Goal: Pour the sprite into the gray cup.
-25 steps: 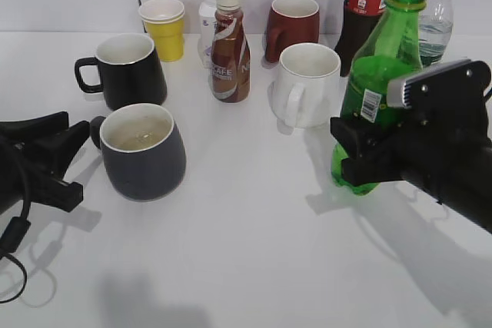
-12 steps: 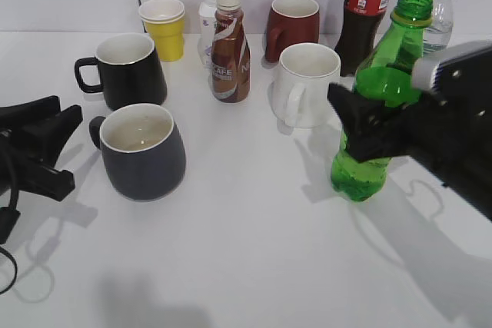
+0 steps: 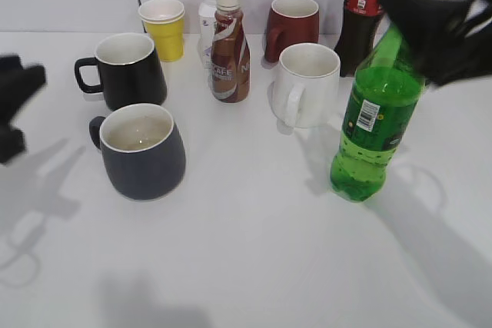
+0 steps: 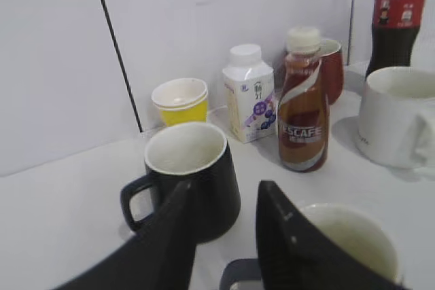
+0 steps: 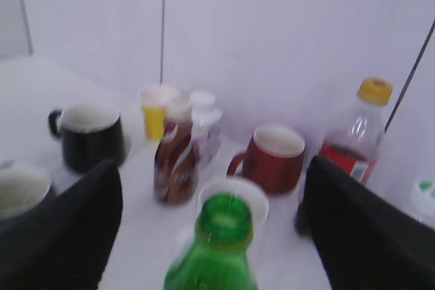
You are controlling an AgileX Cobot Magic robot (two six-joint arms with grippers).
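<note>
The sprite [image 3: 375, 124], a capped green bottle, stands upright on the white table at the right. Its cap [image 5: 224, 221] shows between my right gripper's [image 5: 211, 168] wide-apart dark fingers [image 5: 75, 225], which do not touch it. In the exterior view that gripper [image 3: 427, 21] is a blur above the bottle's top. The gray cup [image 3: 144, 151] stands at the front left, handle to the left. My left gripper [image 4: 224, 202] is open and empty, with the gray cup's rim [image 4: 353, 239] just beyond its right finger. It is blurred at the exterior view's left edge [image 3: 15, 101].
A black mug [image 3: 127, 67] stands behind the gray cup. A white mug [image 3: 307, 82] stands just left of the sprite. Along the back are a yellow paper cup [image 3: 164, 27], a coffee bottle [image 3: 230, 48], a red mug [image 3: 294, 27] and a cola bottle [image 3: 361, 17].
My right gripper has let go of the sprite and risen above it; the bottle still stands upright on the table. My left gripper has drawn back to the left.
</note>
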